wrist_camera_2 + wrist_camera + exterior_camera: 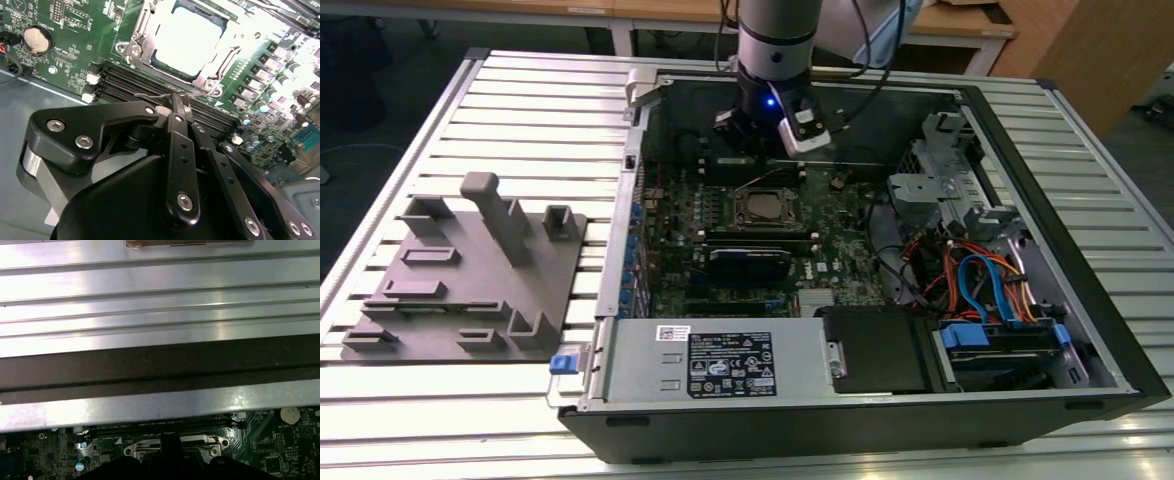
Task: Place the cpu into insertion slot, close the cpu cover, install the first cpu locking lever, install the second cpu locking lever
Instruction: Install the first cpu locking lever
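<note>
1. As the cpu [192, 37] lay flat inside the insertion slot [744, 212] with its silver top facing up, the placing step looked done.
2. The cpu cover [136, 46] lay down around the chip, and its cut-out left the metal top visible. I judged it closed, so that a lever could press on it.
3. The gripper [176, 99] had its fingers [176, 130] drawn narrow, the tips together, at a thin wire locking lever [197, 93] just beside the cover's edge. I could not tell whether the wire was pinched between them.
4. In the exterior view the gripper hung inside the computer case [1014, 330], near the slot and at 12 o'clock from it, probably to reach that lever.
5. A grey fixture plate [467, 290] rested on the table [534, 90] at 9 o'clock from the case, well apart from the work.
</note>
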Robot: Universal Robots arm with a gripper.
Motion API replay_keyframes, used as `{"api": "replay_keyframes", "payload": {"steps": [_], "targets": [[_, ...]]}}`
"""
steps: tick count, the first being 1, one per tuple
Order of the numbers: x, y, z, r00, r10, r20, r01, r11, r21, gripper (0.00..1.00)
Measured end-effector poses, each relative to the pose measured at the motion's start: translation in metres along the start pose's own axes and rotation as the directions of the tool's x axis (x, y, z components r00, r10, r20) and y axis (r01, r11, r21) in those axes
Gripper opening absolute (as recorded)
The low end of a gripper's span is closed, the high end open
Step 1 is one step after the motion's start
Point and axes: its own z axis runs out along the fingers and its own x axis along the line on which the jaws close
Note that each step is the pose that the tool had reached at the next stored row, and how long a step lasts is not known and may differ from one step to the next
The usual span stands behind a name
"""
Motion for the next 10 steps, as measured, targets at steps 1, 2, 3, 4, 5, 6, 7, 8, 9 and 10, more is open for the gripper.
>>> {"api": "replay_keyframes", "payload": {"steps": [1, 2, 3, 4, 5, 6, 7, 8, 9, 10], "targets": [[-0.0011, 0.0006, 0.0003, 1.0, 0.0, -0.0002, 0.0, 1.0, 0.0, 0.1], [-0.0021, 0.001, 0.0006, 1.0, 0.0, -0.0004, 0.0, 1.0, 0.0, 0.1], [-0.0032, 0.0013, 0.0009, 1.0, 0.0, -0.0007, 0.0, 1.0, 0.0001, 0.1], [-0.0042, 0.0017, 0.0013, 1.0, 0.0, -0.0009, 0.0, 1.0, 0.0001, 0.1], [-0.0053, 0.002, 0.0017, 1.0, 0.0, -0.0011, 0.0, 1.0, 0.0001, 0.1], [-0.0062, 0.0022, 0.0022, 1.0, 0.0, -0.0012, 0.0, 1.0, 0.0, 0.1], [-0.0072, 0.0024, 0.0026, 1.0, 0.0, -0.0013, 0.0, 1.0, 0.0, 0.1], [-0.0083, 0.0025, 0.0029, 1.0, 0.0, -0.0015, 0.0, 1.0, 0.0002, 0.1], [-0.0093, 0.0026, 0.0032, 1.0, 0.0, -0.0016, 0.0, 1.0, 0.0003, 0.1], [-0.0103, 0.0026, 0.0035, 1.0, 0.0, -0.0016, 0.0, 1.0, 0.0003, 0.1]]}}
